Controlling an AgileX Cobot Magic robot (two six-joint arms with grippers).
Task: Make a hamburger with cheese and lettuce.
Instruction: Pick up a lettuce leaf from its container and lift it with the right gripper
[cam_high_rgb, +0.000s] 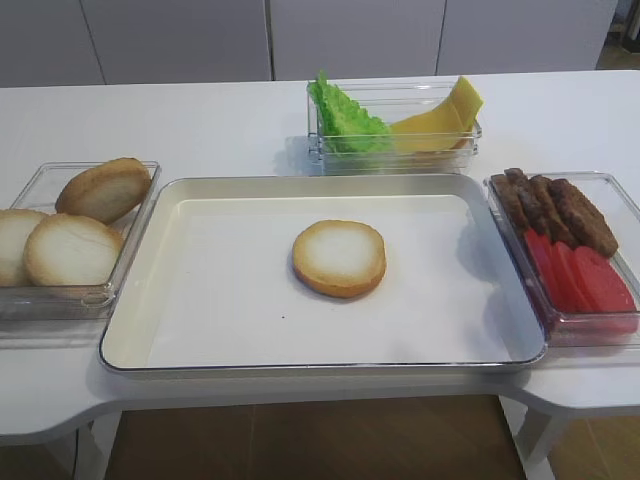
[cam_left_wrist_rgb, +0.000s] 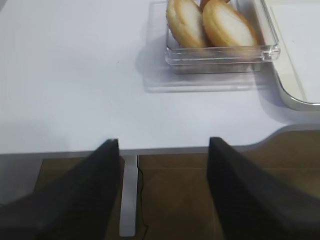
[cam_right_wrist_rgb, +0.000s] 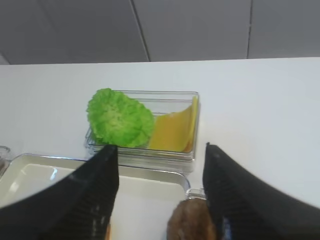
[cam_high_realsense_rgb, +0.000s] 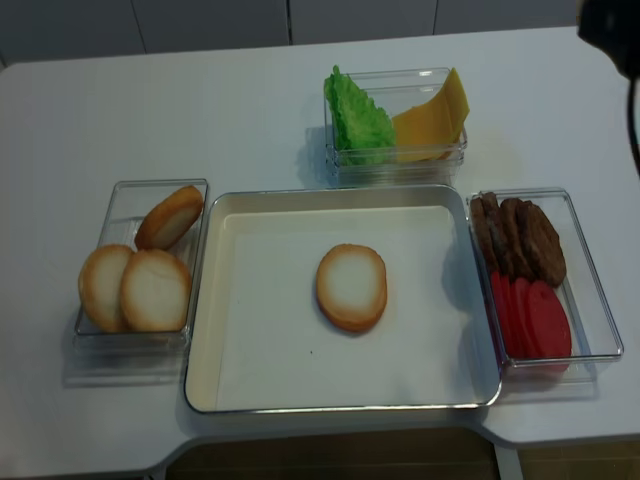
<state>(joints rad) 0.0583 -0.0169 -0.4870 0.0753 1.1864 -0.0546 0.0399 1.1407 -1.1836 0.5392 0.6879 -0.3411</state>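
The hamburger bun half (cam_high_rgb: 339, 258) lies cut face up in the middle of the metal tray (cam_high_rgb: 130, 330); it also shows in the second high view (cam_high_realsense_rgb: 351, 287). The green lettuce (cam_high_rgb: 345, 120) and the yellow cheese slices (cam_high_rgb: 440, 118) stand in a clear box behind the tray. In the right wrist view the lettuce (cam_right_wrist_rgb: 120, 119) and cheese (cam_right_wrist_rgb: 172, 131) lie ahead of my right gripper (cam_right_wrist_rgb: 160, 150), which is open, empty and above the tray's far right corner. My left gripper (cam_left_wrist_rgb: 163, 141) is open and empty over the table's front left edge.
A clear box with three bun halves (cam_high_rgb: 75, 245) stands left of the tray and shows in the left wrist view (cam_left_wrist_rgb: 220, 27). A clear box with brown patties (cam_high_rgb: 555, 208) and red slices (cam_high_rgb: 585, 280) stands to the right. A patty (cam_right_wrist_rgb: 190, 222) lies under the right gripper.
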